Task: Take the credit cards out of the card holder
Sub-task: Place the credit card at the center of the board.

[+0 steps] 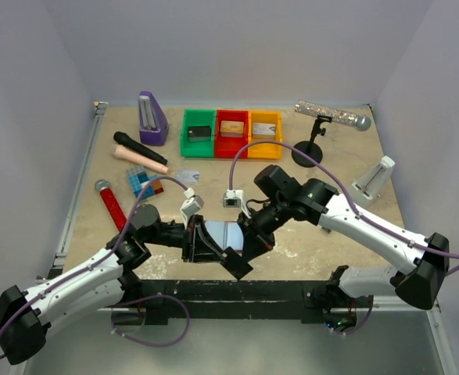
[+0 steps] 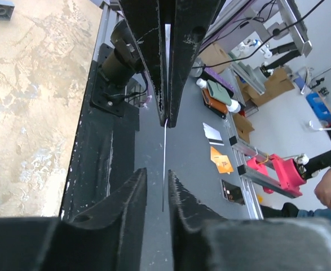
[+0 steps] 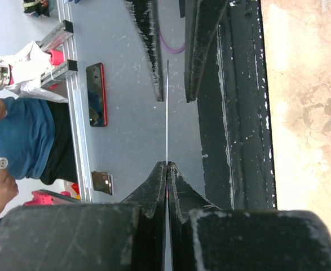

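My two grippers meet tip to tip above the table's near edge. My right gripper [image 1: 241,248] [image 3: 167,165] is shut on a thin black card; the card holder [image 1: 221,232], whose pale blue-grey lining faces up in the top view, lies open on the table; a trace of red shows between the pads. The card [image 3: 167,124] sticks out of the gripper, edge-on as a thin line. That card [image 2: 164,164] reaches between the fingers of my left gripper [image 1: 206,246] [image 2: 157,174], which stand narrowly apart with a slim gap on each side. Another silvery card [image 1: 187,175] lies on the table.
Green [image 1: 187,144], red [image 1: 231,117] and yellow [image 1: 264,143] trays stand at the back, each with a small card. A purple metronome [image 1: 152,117], two microphones [image 1: 139,152] [image 1: 112,205], a tiled block [image 1: 143,183], a microphone stand [image 1: 311,148] and a white device [image 1: 374,178] lie around.
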Robot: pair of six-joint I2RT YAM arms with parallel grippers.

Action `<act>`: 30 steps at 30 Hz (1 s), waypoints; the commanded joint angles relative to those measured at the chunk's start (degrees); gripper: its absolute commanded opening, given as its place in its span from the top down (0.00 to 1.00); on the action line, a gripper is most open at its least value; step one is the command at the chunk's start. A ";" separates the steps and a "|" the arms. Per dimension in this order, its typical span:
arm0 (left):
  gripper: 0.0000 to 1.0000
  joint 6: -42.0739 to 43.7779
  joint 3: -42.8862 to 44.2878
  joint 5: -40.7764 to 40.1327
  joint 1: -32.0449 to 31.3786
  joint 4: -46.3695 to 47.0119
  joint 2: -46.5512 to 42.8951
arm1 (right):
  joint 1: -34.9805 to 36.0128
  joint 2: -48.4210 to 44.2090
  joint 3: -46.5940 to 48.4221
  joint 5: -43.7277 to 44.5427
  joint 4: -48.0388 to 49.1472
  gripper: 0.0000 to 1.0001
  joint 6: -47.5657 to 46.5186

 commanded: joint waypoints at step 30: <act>1.00 -11.72 16.92 -37.75 20.18 -6.40 28.80 | -7.12 -31.49 -22.35 35.20 24.34 0.46 31.48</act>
